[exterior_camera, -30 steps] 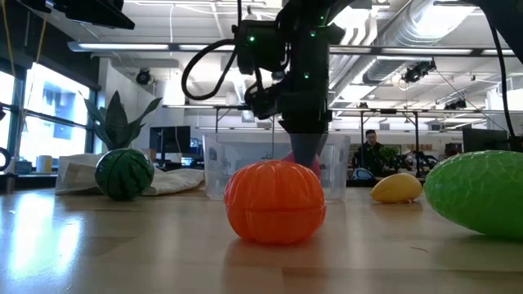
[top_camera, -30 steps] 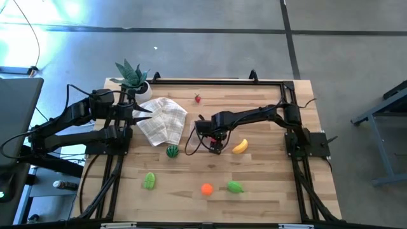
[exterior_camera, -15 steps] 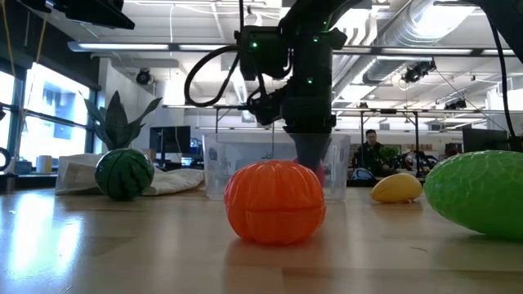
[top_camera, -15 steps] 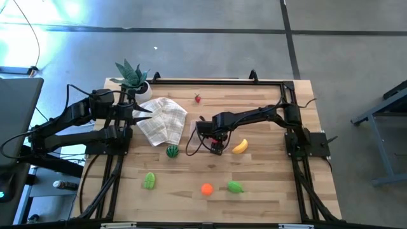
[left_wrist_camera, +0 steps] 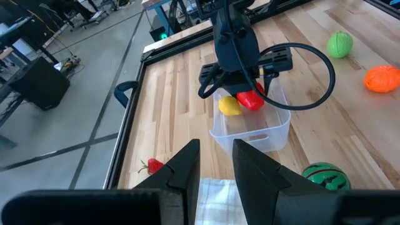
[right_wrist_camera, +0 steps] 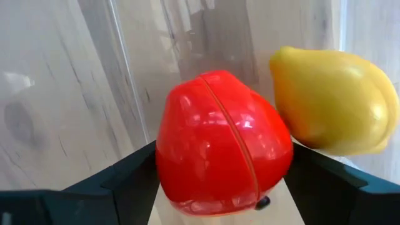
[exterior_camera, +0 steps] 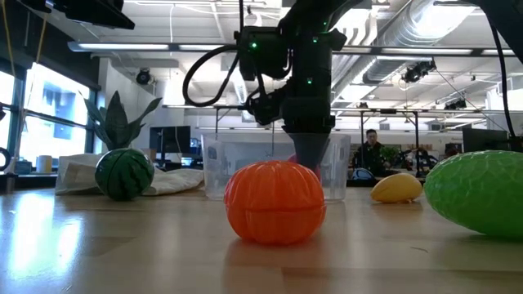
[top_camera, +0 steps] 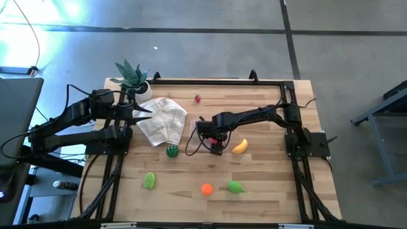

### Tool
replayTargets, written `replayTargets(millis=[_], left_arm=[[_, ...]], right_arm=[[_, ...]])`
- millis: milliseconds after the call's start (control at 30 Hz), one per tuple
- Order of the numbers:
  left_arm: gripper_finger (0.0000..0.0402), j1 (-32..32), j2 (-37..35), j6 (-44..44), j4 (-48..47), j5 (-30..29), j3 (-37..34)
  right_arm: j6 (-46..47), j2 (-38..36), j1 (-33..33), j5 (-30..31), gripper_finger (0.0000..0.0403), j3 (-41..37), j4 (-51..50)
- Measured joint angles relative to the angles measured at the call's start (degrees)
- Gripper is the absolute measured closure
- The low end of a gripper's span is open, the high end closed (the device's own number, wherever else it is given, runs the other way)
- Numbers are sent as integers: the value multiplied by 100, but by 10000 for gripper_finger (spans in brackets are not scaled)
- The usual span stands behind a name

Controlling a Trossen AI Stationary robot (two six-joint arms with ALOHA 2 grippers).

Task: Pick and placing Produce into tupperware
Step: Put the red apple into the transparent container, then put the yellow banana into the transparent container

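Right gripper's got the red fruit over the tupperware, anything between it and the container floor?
Nothing visible. The right gripper is letting go of the red fruit already inside the tupperware, between its walls. A yellow fruit lies beside it, right up against it and not underneath. The left gripper waits far off over the cloth.

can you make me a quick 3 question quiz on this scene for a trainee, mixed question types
1. True or false: the right gripper is shut on the red fruit inside the tupperware.
2. Which piece already lies in the tupperware beside the red fruit? A) orange fruit B) yellow lemon-shaped fruit C) striped green melon
3. Where is the left gripper?

Key
1. False: its fingers are opening around the red fruit, low between the clear walls.
2. B: the yellow lemon-shaped fruit. The orange fruit and striped green melon sit on the table.
3. At the table's left side over the white cloth, fingers open, holding nothing.
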Motion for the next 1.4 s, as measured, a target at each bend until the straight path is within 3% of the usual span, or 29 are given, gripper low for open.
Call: replayTargets(millis=[533,900,1200,1400], left_arm=[[316,-1,0,-1,0,0,1],[316,-2,0,-1,0,0,2],[316,-1,0,-1,0,0,2],[316,1,0,-1,0,0,2]], right_arm=[[34,2,1,-72,100,444,-422],[218,-73,22,-2,100,1411,-1875],[664,-1330,468,792,100,1211,-2167],[699,-2301,1115,936,100,467,-2225]])
